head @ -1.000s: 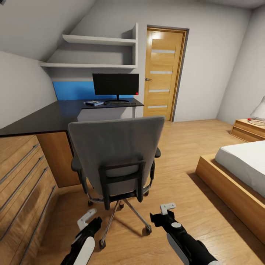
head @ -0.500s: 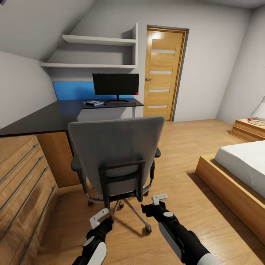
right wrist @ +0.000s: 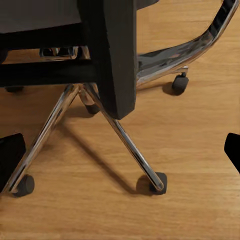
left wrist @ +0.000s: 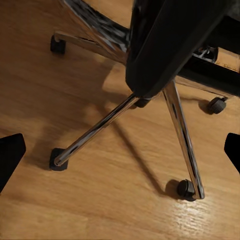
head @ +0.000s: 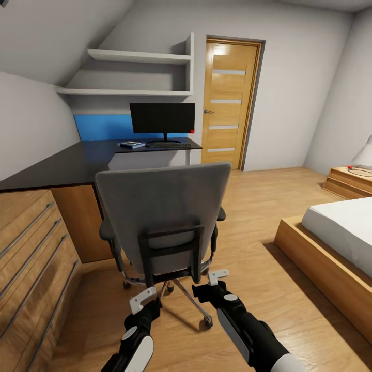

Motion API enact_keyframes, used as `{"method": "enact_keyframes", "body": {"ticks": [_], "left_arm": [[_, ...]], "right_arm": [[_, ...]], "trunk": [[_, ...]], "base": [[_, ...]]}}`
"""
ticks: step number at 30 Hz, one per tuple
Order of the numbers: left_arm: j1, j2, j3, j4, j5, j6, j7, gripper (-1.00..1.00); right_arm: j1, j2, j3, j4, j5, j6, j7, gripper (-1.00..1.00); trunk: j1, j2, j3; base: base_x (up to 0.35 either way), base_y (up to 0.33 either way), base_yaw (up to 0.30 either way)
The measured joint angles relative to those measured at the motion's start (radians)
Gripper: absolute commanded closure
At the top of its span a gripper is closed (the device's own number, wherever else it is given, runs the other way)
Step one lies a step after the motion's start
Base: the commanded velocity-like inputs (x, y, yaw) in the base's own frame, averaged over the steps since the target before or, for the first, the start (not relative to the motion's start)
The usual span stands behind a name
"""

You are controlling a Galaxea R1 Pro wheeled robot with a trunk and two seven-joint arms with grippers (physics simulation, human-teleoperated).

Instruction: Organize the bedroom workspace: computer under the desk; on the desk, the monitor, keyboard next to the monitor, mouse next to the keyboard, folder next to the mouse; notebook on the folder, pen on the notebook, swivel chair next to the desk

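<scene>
As we look over our two arms, we count one chair [head: 164, 217] near us, one monitor [head: 162, 119], one keyboard [head: 168, 145] and one blue folder [head: 132, 145] on the far black surface [head: 77, 163]. The keyboard lies below the monitor, the folder just left of it. Our left hand [head: 143, 300] and right hand [head: 218, 277] hang behind the chair's chrome base [left wrist: 125, 107], both spread wide, holding and touching nothing.

Swivel chair [head: 164, 222] back betw. arms & desk [head: 77, 163] — bare floor [head: 289, 305] w/ free room to right
</scene>
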Motion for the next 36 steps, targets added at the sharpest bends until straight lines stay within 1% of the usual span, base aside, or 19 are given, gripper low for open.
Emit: {"method": "enact_keyframes", "body": {"ticks": [3,8,11,19,36], "left_arm": [[-0.016,0.001,0.0,0.005,-0.01,-0.001,0.0,-1.0],[-0.028,0.003,0.0,0.008,-0.016,0.0,0.0,-1.0],[-0.032,0.004,0.0,0.009,-0.018,0.004,0.0,-1.0],[-0.036,0.005,-0.001,0.009,-0.021,0.005,0.0,-1.0],[-0.037,0.007,0.001,0.009,-0.021,0.004,0.006,-1.0]], "right_arm": [[0.001,0.011,0.0,-0.001,0.001,0.001,-0.001,-1.0],[0.001,0.017,0.002,-0.001,0.003,0.0,-0.001,-1.0],[0.001,0.019,0.002,-0.001,0.004,-0.002,-0.001,-1.0],[0.002,0.02,0.002,0.0,0.007,-0.008,-0.005,-1.0],[0.003,0.02,0.003,0.0,0.008,-0.011,-0.013,-1.0]], "trunk": [[0.0,0.0,0.0],[0.0,0.0,0.0],[0.0,0.0,0.0],[0.0,0.0,0.0],[0.0,0.0,0.0]], "base": [[0.0,0.0,0.0],[0.022,-0.005,0.0],[0.163,-0.045,0.0],[0.116,-0.034,0.0],[0.011,-0.003,0.0]]}}
